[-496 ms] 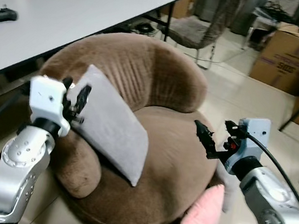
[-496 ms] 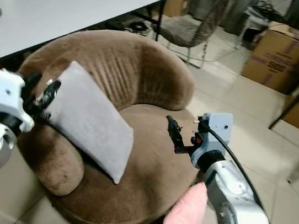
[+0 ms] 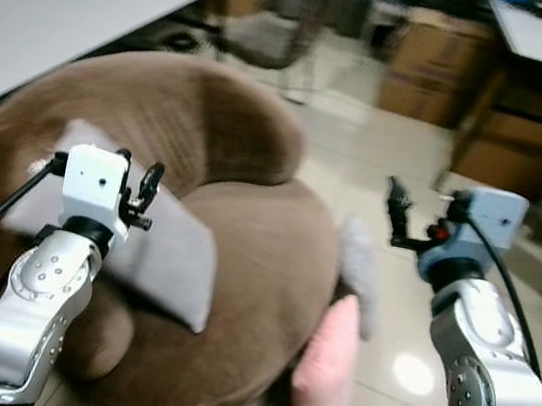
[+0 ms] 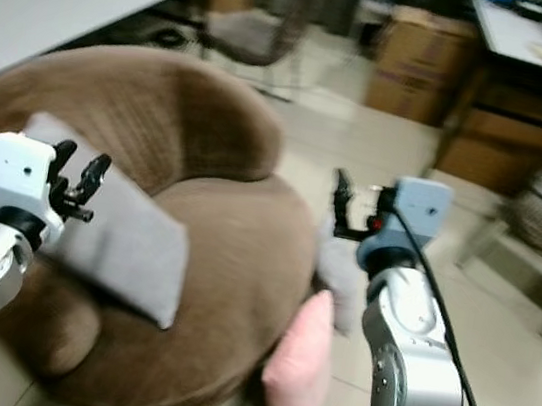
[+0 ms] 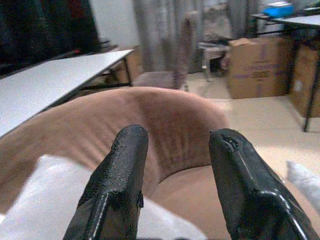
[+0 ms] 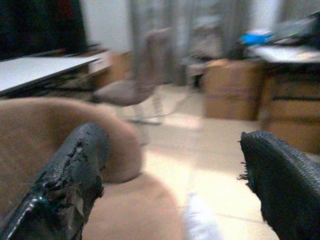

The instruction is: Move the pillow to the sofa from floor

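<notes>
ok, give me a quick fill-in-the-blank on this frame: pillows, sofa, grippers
1. The grey pillow lies on the brown ____.
2. The pink pillow stands on the floor, leaning against the sofa's ____ edge.
3. The left gripper hovers over the grey pillow with its fingers ____.
4. The right gripper holds ____.

Missing words: sofa; front; open; nothing

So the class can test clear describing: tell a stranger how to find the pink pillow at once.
Start at the big round brown sofa. Look at the tiled floor by its front right edge, where the pink pillow stands against it. A grey pillow stands just behind it, and another grey one lies on the seat; only this one is pink.
</notes>
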{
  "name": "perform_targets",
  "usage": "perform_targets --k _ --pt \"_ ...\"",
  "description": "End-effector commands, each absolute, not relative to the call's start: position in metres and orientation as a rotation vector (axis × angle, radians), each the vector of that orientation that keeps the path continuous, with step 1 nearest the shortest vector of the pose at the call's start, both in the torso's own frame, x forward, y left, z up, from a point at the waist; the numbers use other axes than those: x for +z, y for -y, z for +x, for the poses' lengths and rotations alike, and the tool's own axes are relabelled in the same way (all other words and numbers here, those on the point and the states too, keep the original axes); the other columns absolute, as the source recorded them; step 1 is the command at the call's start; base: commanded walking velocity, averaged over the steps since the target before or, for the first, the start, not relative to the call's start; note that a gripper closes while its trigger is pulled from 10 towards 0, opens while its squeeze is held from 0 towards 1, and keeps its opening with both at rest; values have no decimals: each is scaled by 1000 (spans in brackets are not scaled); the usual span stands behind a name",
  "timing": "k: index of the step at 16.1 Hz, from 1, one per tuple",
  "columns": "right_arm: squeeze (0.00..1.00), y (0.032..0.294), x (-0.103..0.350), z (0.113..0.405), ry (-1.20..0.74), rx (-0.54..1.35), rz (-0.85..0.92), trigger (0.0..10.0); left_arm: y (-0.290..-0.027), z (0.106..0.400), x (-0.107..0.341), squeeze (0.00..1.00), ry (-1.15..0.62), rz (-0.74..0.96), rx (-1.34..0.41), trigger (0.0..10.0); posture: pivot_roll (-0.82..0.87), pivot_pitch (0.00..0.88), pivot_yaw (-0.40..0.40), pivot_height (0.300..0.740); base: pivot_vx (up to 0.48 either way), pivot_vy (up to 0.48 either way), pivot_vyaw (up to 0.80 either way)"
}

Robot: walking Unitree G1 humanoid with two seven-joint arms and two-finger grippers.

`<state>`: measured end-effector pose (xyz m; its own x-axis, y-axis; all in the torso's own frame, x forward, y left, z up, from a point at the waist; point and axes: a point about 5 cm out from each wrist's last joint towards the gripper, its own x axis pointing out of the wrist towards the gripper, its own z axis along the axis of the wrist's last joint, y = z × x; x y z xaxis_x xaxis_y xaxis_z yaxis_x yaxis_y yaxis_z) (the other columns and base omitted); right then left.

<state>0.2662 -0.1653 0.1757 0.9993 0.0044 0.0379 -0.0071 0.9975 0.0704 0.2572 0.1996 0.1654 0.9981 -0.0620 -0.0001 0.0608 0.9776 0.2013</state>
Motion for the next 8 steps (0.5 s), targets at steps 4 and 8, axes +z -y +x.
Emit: perform_targets --k 4,8 --pt "0 164 172 267 8 16 95 10000 -201 258 169 0 3 221 -49 10000 56 0 -28 740 0 0 -800" --pt "0 168 153 265 -105 17 41 10000 -202 257 166 0 7 178 -26 10000 58 0 -28 740 0 0 -800"
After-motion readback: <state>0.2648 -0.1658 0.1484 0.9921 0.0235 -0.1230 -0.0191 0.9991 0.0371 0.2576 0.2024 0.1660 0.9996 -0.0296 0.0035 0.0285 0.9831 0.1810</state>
